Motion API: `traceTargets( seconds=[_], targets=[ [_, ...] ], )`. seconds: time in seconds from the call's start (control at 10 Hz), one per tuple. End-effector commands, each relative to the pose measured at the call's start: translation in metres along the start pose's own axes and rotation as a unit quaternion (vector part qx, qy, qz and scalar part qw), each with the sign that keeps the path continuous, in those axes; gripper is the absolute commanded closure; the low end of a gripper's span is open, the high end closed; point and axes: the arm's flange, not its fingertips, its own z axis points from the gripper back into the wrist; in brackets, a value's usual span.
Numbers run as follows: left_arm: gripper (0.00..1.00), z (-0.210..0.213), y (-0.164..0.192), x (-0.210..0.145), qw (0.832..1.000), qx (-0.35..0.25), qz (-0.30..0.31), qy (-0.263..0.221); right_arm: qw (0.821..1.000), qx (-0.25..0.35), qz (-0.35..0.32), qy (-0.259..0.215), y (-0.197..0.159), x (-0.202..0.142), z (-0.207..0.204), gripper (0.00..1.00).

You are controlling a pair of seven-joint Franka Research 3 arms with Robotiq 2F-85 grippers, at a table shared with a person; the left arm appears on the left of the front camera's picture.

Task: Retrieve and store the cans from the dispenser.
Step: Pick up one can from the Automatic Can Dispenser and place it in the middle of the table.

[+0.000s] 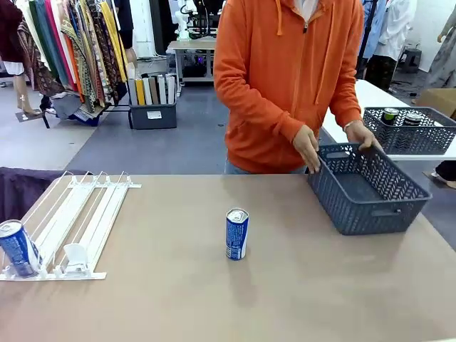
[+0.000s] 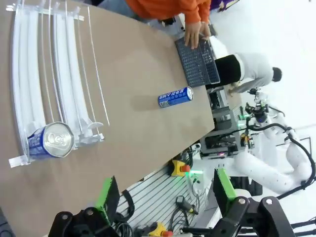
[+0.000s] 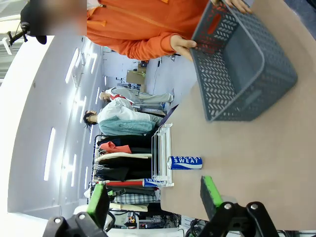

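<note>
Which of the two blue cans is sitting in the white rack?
The tilted can at the near end of the dispenser's leftmost lane. The upright can stands alone, well outside it.

Front view: I looked from the robot's side across the table (image 1: 178, 299) at the person (image 1: 285, 78) opposite. Left wrist view: rolled sideways, I looked down from above the table's near edge, dispenser (image 2: 23, 74) closest. Right wrist view: also rolled, I looked from farther off, past the basket (image 3: 247, 69). All three shared the standing can (image 1: 236, 234).
</note>
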Motion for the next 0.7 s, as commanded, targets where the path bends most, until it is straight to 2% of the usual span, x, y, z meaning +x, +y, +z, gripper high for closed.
traceTargets(
  seconds=[0.0, 0.6],
  targets=[
    [0.0, 0.0009, -0.0064, 0.0003, 1.0, 0.009, -0.018, 0.013, 1.0, 0.004, 0.005, 0.001, 0.0021, 0.0004, 0.0016, 0.0],
    [0.0, 0.0009, -0.0064, 0.0003, 1.0, 0.009, -0.018, 0.013, 1.0, 0.004, 0.005, 0.001, 0.0021, 0.0004, 0.0016, 0.0]
  ],
)
